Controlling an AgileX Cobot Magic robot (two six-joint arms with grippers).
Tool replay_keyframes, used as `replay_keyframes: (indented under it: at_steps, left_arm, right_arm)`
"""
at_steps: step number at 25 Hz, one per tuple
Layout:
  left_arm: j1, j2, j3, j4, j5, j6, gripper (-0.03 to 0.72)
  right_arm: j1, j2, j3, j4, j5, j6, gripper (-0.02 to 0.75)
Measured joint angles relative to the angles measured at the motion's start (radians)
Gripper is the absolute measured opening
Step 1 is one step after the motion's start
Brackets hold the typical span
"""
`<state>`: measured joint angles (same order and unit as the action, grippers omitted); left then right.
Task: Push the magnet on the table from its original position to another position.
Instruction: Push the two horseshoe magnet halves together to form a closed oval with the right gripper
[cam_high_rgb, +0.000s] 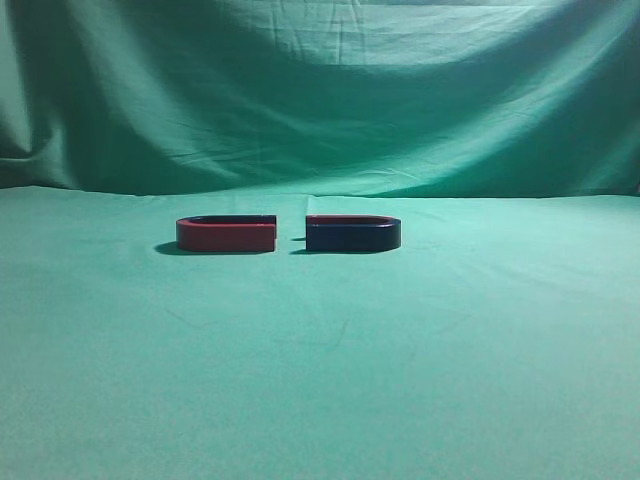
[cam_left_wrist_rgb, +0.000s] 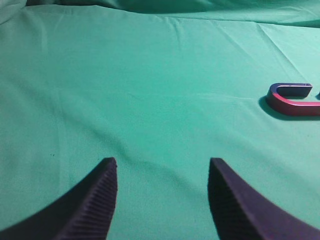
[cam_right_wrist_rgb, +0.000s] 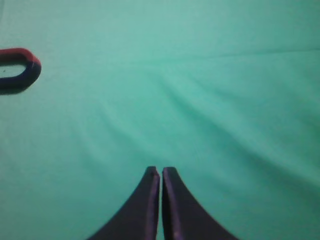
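The magnet (cam_high_rgb: 353, 234), dark navy with a thin reddish top rim, lies on the table (cam_high_rgb: 320, 380) right of centre, its open end facing left. It also shows at the left edge of the right wrist view (cam_right_wrist_rgb: 20, 75). My right gripper (cam_right_wrist_rgb: 160, 170) is shut and empty over bare cloth, well to the right of the magnet and nearer the camera. My left gripper (cam_left_wrist_rgb: 162, 162) is open and empty over bare cloth, far from the magnets. Neither gripper shows in the exterior view.
A red U-shaped magnet (cam_high_rgb: 226, 235) lies just left of the navy one, open ends facing with a small gap between them. It also shows at the right edge of the left wrist view (cam_left_wrist_rgb: 295, 102). A draped, wrinkled green backdrop (cam_high_rgb: 320, 90) rises behind the table.
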<state>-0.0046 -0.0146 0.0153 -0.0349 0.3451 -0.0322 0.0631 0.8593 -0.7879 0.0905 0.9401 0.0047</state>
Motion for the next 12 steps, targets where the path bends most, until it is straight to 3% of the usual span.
replay_keyframes:
  at_steps: [7, 12]
  left_arm:
    - [0.0, 0.0, 0.0, 0.0, 0.0, 0.0, 0.372]
    - [0.0, 0.0, 0.0, 0.0, 0.0, 0.0, 0.372]
  right_arm:
    - [0.009, 0.224, -0.095, 0.256, -0.012, -0.217, 0.0]
    - [0.111, 0.393, -0.184, 0.301, -0.046, -0.267, 0.0]
